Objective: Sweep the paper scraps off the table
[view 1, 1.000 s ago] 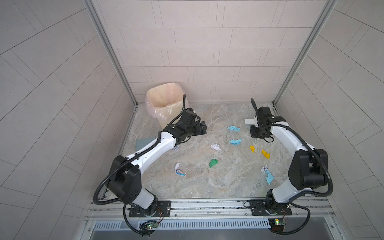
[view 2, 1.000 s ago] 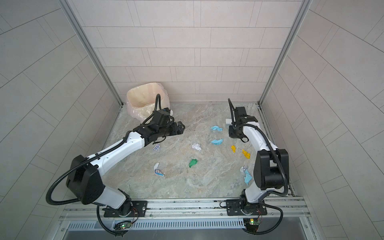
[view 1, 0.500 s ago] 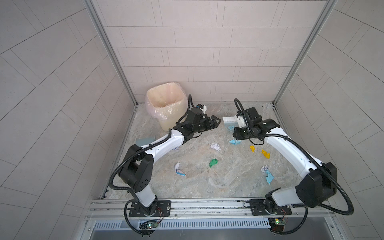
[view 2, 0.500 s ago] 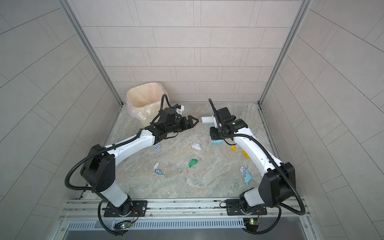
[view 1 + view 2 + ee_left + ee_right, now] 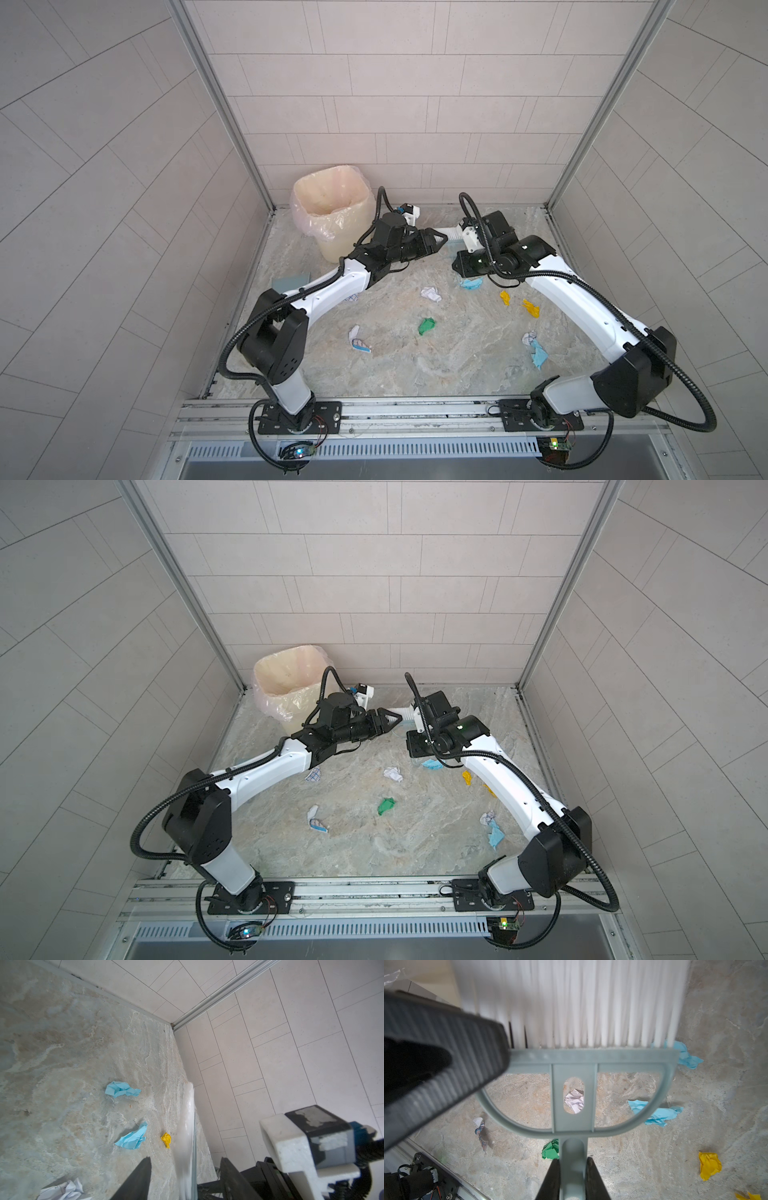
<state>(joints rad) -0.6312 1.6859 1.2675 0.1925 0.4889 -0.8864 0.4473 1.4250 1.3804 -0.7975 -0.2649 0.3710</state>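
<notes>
My right gripper is shut on the handle of a pale blue brush with white bristles, held above the back middle of the table. My left gripper straddles the brush at its bristle end, and a gap shows on each side of the brush, so it is open. In both top views the grippers meet at the back. Several paper scraps lie on the table: light blue, white, yellow, green, grid-printed.
A beige bin with a clear liner stands at the back left. A pale blue dustpan lies by the left wall, partly behind my left arm. More scraps lie at the front middle and front right.
The right arm carried the brush leftward to the back middle. The left gripper swung right to meet it, and its jaws have narrowed around the bristle end.
</notes>
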